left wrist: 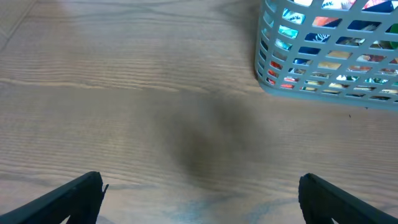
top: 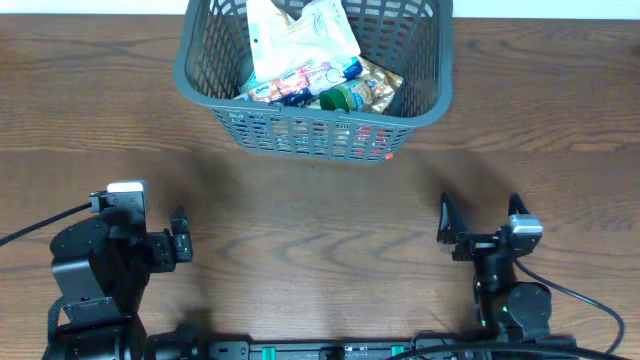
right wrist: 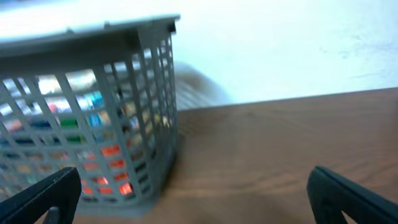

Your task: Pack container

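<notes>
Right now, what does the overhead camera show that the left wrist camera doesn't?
Only the overhead view shows the right tool, open, and the open top of the container, with a white pouch and colourful packets piled inside. Only the left wrist view shows the left tool close up, its fingers spread wide above bare wood, and the packets glimpsed through the container's slotted side wall. Both show the container and the wooden table.
</notes>
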`<action>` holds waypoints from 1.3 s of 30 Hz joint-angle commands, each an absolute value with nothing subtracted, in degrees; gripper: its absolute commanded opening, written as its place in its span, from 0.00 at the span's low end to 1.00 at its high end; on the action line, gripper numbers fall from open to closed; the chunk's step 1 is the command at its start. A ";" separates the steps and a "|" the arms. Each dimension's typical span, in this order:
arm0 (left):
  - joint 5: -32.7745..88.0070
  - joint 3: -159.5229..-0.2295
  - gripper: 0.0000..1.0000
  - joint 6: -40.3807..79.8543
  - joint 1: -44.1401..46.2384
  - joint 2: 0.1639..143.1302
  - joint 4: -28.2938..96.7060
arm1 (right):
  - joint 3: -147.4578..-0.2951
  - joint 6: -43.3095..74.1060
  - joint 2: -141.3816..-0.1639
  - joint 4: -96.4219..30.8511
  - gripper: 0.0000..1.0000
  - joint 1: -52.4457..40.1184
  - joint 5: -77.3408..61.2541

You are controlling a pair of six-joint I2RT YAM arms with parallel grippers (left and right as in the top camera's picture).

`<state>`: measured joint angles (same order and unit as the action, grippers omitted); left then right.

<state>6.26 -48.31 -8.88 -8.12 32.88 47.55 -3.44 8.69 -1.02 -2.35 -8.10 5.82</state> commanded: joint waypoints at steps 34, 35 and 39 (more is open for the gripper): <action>6.85 -48.31 0.99 -9.34 -7.84 32.82 47.46 | -1.63 -1.54 -0.30 -6.83 0.99 -7.57 3.60; 6.85 -48.31 0.98 -9.34 -7.84 32.82 47.46 | -1.63 -1.54 -0.30 -6.83 0.99 -7.57 3.60; 6.85 -48.31 0.99 -9.34 -7.84 32.80 47.46 | -1.63 -1.54 -0.27 -6.83 0.99 -7.57 3.60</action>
<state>6.26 -48.31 -8.88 -8.12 32.88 47.55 -1.98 -0.71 -0.84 -6.79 -8.10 4.25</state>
